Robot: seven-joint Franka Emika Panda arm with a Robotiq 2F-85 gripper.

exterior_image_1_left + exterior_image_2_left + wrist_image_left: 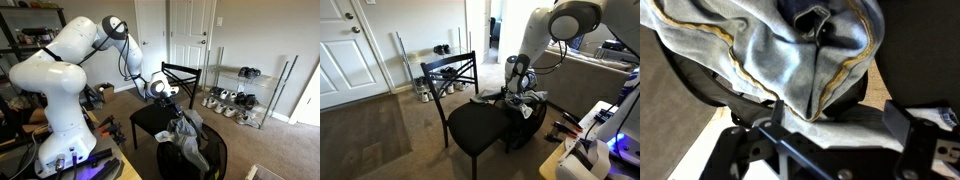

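A grey-blue denim garment hangs over the edge of a black hamper beside a black chair. In the other exterior view the garment droops at the right side of the chair's seat. My gripper hovers just above the garment, pointing down, in both exterior views. In the wrist view the garment with its yellow seams fills the upper part. The gripper's fingers stand wide apart with a fold of the fabric between them. The gripper is open and does not pinch the cloth.
The chair's back rises on the side away from the arm. A wire shoe rack with shoes stands by the wall. White doors lie behind. A couch and a table with gear stand by the robot's base.
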